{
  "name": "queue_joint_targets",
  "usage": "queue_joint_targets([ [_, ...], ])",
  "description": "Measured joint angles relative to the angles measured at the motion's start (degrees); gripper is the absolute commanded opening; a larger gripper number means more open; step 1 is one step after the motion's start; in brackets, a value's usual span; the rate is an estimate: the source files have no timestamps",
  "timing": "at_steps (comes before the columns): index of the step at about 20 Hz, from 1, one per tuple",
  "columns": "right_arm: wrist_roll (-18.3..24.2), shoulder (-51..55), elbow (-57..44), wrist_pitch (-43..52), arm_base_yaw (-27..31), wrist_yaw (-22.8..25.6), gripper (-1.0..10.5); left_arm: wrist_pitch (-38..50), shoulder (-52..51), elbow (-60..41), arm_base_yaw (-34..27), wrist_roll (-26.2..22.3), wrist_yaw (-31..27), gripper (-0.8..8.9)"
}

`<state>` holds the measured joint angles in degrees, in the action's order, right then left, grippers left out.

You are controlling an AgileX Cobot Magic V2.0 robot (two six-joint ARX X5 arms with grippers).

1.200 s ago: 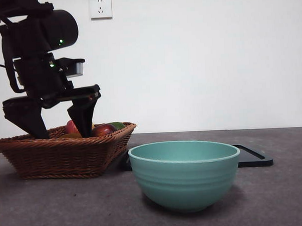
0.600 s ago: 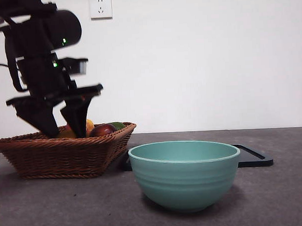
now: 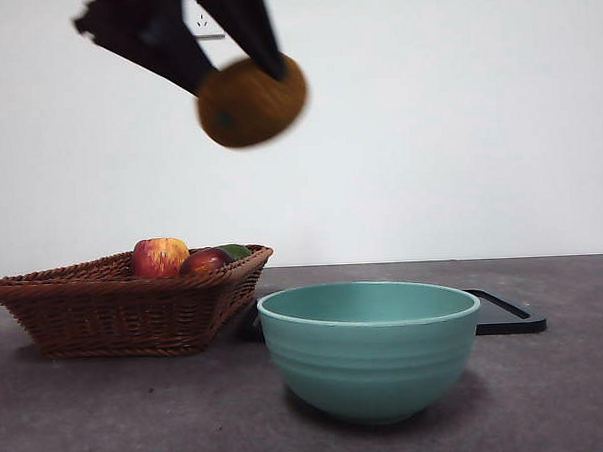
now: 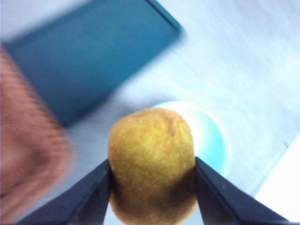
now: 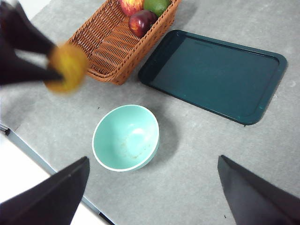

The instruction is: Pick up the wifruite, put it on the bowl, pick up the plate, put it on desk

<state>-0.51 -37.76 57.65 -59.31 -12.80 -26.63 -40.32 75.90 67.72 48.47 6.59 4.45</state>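
My left gripper is shut on the brown kiwifruit and holds it high in the air, up and to the left of the teal-green bowl. In the left wrist view the kiwifruit sits between the two black jaws, with the bowl below and behind it. The right wrist view shows the kiwifruit, blurred, between the left arm's jaws, and the empty bowl on the grey desk. My right gripper is open and empty, high above the desk.
A brown wicker basket at the left holds a red-and-yellow apple, a dark red fruit and a green fruit. A glossy black tray lies flat behind the bowl.
The left gripper has risen out of the basket with the kiwifruit and moved right, toward the bowl. The apple now shows in the basket.
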Motion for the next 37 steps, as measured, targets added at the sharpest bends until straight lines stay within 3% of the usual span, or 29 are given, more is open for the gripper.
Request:
queue_joint_targets([
  [7,0.0,0.0,0.0,-0.02,0.0,0.0,4.4,5.6,14.05,0.0,5.38,0.15,-1.07,2.09],
  [16,0.0,0.0,0.0,-0.02,0.0,0.0,4.4,8.66,23.8,0.0,6.19,0.15,-3.04,2.18],
  [18,0.0,0.0,0.0,-0.02,0.0,0.0,4.4,8.7,24.13,0.0,6.21,0.15,-3.04,2.24],
  [21,0.0,0.0,0.0,-0.02,0.0,0.0,4.4,8.7,24.24,0.0,6.4,0.15,-3.04,3.49],
  [30,0.0,0.0,0.0,-0.02,0.0,0.0,4.4,8.63,23.56,0.0,6.8,0.55,-3.04,3.49],
  [37,0.0,0.0,0.0,-0.02,0.0,0.0,4.4,8.13,10.21,0.04,6.67,3.34,-3.08,3.49],
])
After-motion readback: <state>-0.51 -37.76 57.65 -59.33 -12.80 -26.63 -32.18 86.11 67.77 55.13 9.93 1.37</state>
